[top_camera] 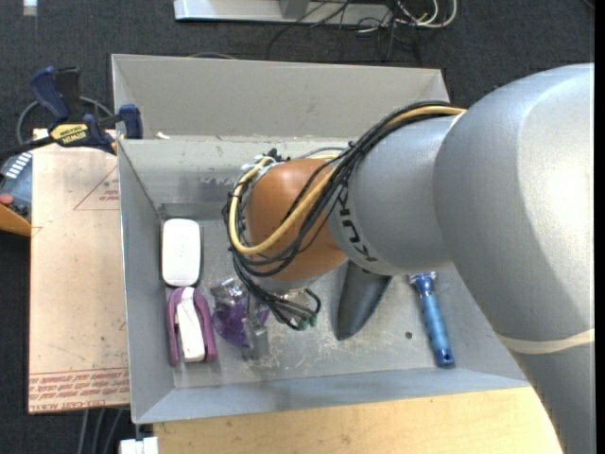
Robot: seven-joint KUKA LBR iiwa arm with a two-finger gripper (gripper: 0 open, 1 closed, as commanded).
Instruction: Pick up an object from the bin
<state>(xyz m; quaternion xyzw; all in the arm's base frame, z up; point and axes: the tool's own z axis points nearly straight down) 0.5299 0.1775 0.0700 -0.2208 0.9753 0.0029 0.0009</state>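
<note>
a: what lies on the grey bin floor?
b: left of the gripper, a white rounded bar and purple-white stapler; at it, something purple, maybe plastic; right, a dark wedge, blue pen-like stick.
</note>
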